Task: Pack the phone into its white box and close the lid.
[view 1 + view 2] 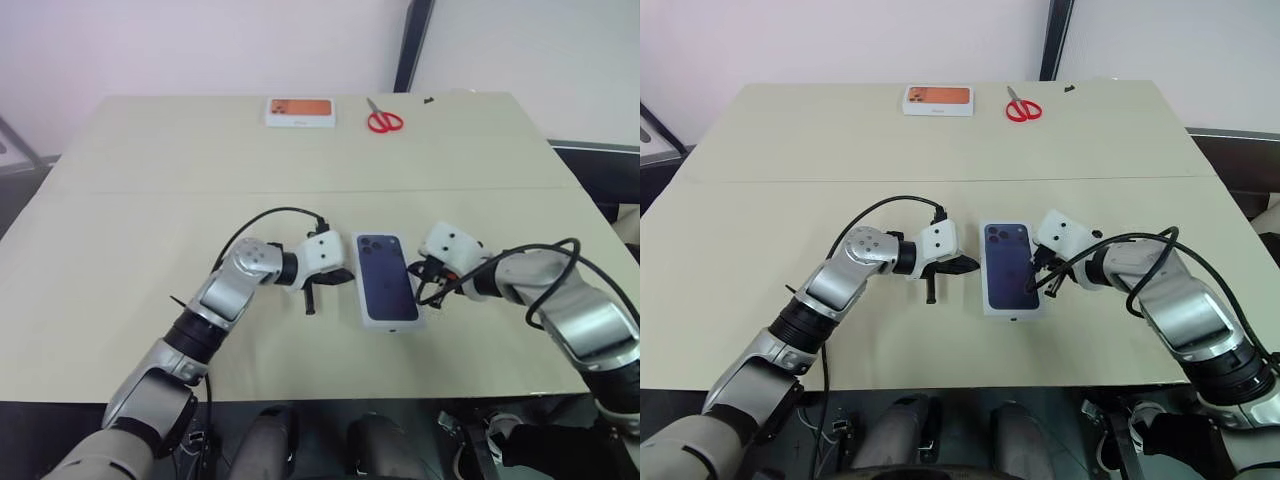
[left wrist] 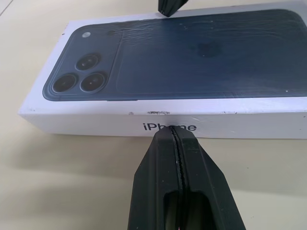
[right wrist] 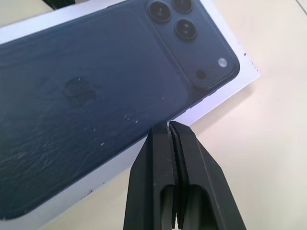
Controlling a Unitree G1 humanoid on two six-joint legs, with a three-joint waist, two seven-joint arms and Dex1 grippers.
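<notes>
Though scuffed, white lid (image 2: 192,62) with dark-blue phone print

Head overhead; wrists flanking lid (image 2: 182,62)

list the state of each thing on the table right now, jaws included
lid: on the box, closed, lying flat, printed phone picture up
left gripper: jaws shut, holding nothing, tips at the lid's side wall
right gripper: jaws shut, holding nothing, tips at the lid's opposite edge
scissors: closed, lying flat at the table's far side
box with the orange picture: closed, flat, beside the scissors
</notes>
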